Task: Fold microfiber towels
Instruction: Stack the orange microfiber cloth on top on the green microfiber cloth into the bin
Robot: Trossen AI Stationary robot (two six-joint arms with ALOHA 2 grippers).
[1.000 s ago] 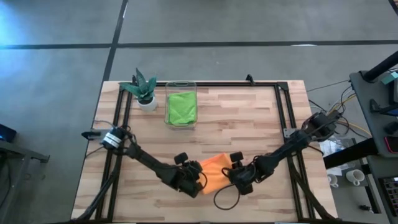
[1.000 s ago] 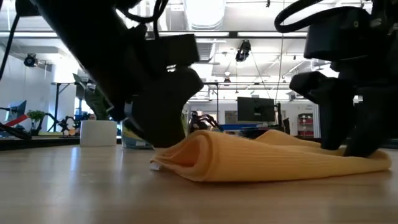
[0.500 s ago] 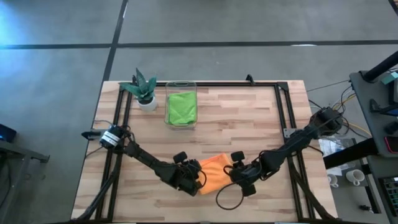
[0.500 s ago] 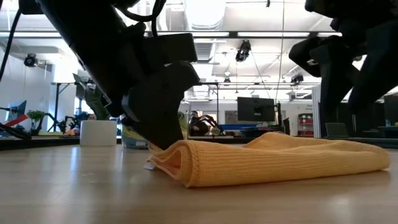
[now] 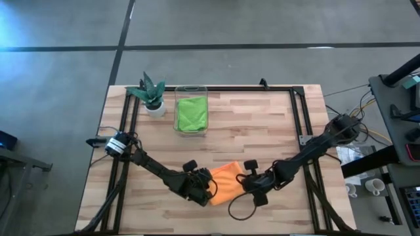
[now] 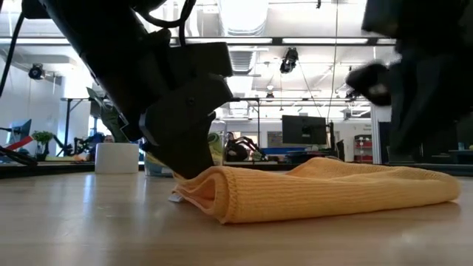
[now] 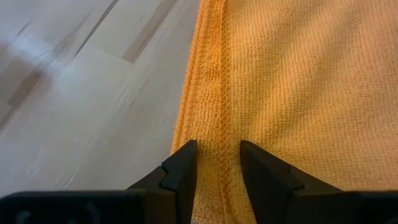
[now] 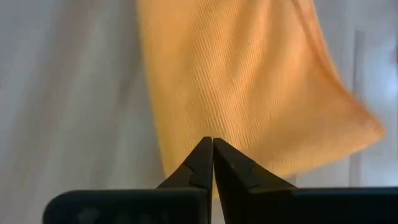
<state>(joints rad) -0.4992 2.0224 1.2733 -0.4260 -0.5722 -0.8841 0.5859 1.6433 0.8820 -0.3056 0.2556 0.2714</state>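
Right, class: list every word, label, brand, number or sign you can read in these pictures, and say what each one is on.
None can be read.
Orange towel: no label or print shows.
Clear bin and plant pot: no markings show.
Monitors and signs in the room behind: too small and blurred to read.

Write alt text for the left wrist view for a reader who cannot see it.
An orange towel lies on a pale wooden table, its stitched hem running straight between the two dark fingers of the left tool. The fingers straddle the hem with a narrow gap between them.
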